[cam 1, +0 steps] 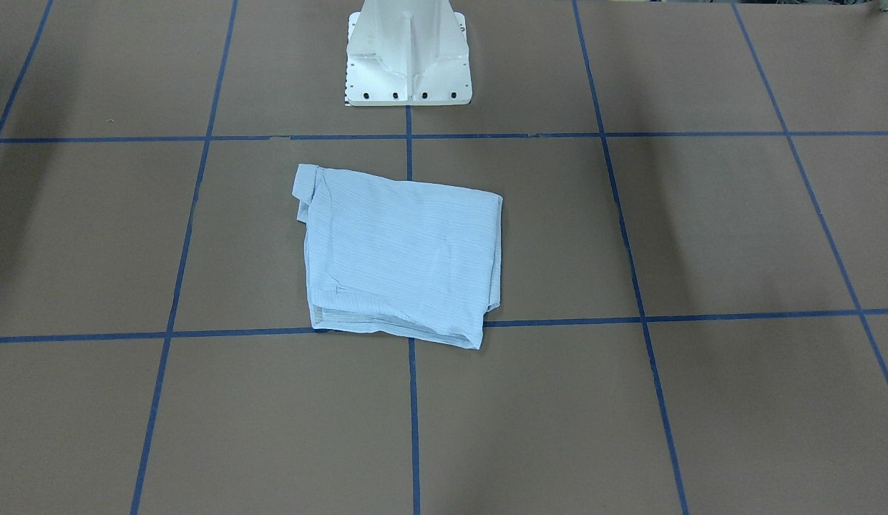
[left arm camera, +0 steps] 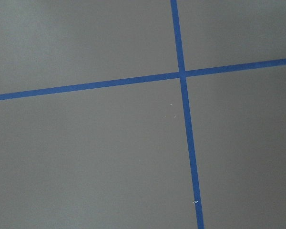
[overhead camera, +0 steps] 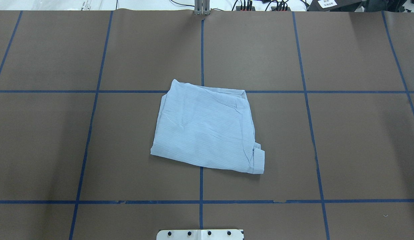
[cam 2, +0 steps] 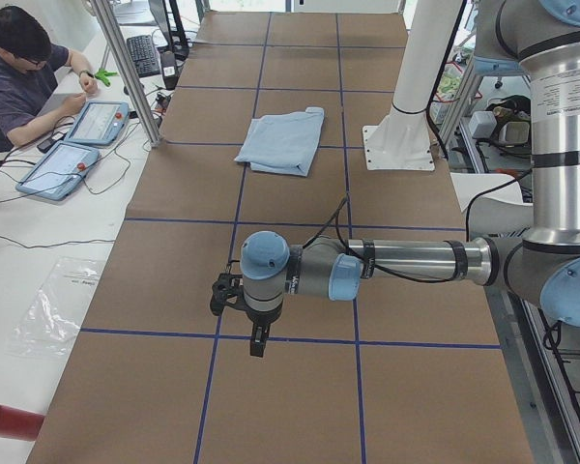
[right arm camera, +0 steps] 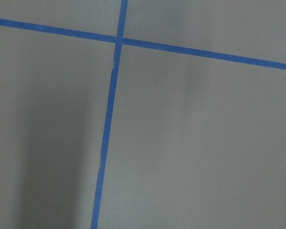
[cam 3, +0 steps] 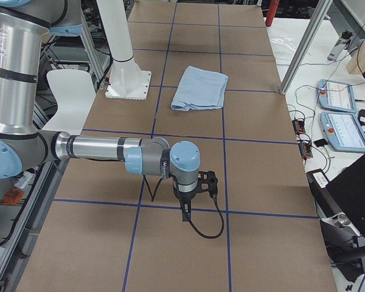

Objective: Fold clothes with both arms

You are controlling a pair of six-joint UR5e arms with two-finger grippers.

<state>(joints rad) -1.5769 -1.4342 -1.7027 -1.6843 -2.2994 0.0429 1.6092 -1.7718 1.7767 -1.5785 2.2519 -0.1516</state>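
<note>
- Judging the shirt (overhead camera: 207, 128) first: it lies as a compact, roughly four-sided bundle of several layers in the middle of the bench (overhead camera: 360, 150), well apart from every edge and a little out from my pedestal base (cam 1: 408, 57)
- One flap (overhead camera: 258, 161), a cuff or sleeve end by the look of it, pokes out at the bundle's corner nearest my own edge, on my right side; along the far edge the layers do not sit quite flush
- Neither hand touches the cloth: my left gripper (cam 2: 256, 338) hangs fingers-down over bare bench toward the left end, and my right gripper (cam 3: 185, 210) does likewise toward the right end
- Whether my fingers are apart or together I cannot tell; only the side views show them, and my wrist cameras see nothing but brown surface and blue tape lines (left arm camera: 181, 74)
- I take the folding to be at or near its last step
- If tidying is wanted, the next move calls for bringing both arms in from the ends to the middle, pinching only that loose flap, and tucking it without dragging the stack
</note>
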